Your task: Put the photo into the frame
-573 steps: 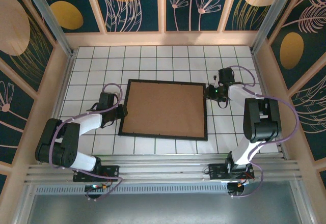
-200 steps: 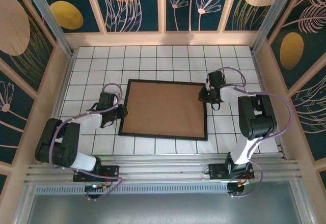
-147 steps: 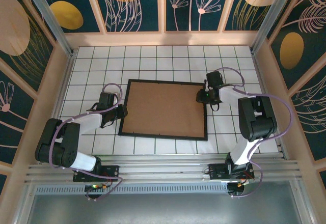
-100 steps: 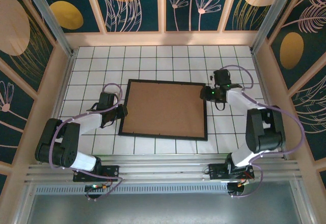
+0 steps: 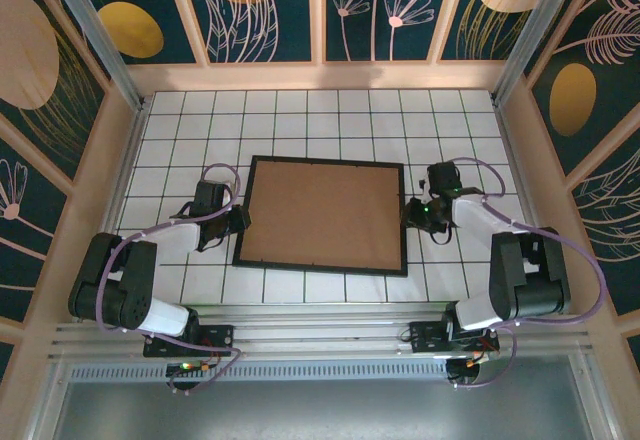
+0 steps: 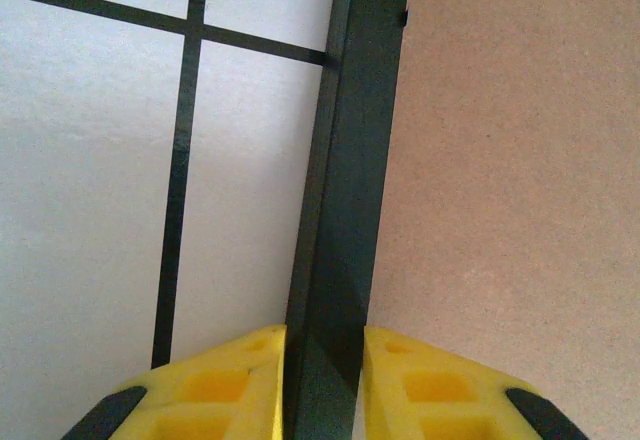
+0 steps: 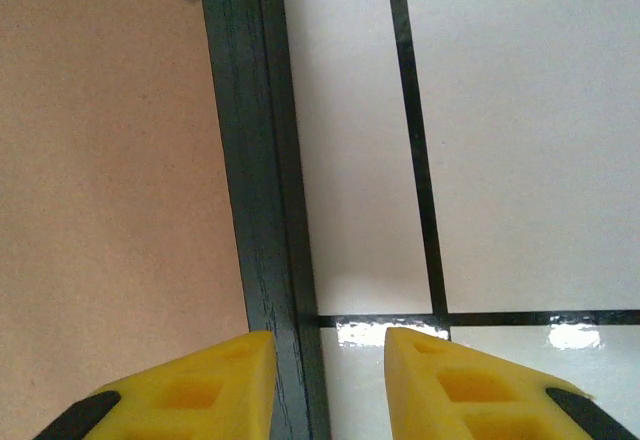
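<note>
The black frame [image 5: 320,163] lies flat mid-table with a plain brown backing board [image 5: 325,215] inside it. The photo is out of view. My left gripper [image 5: 240,222] is shut on the frame's left rail [image 6: 350,160]; both yellow fingers [image 6: 235,380] press against it. My right gripper [image 5: 410,215] stands open astride the frame's right rail [image 7: 250,160]. Its left finger [image 7: 200,385] sits on the board side of the rail. The right finger [image 7: 460,385] hangs over white tile, a gap away from the rail.
White tiles with dark grout [image 5: 300,110] surround the frame on all sides. Wooden walls [image 5: 320,75] box in the table at the back and both sides. The brown board [image 7: 110,160] is bare.
My right gripper slid from the frame's far right corner toward the near side along the right rail. The left gripper and the frame stayed put.
</note>
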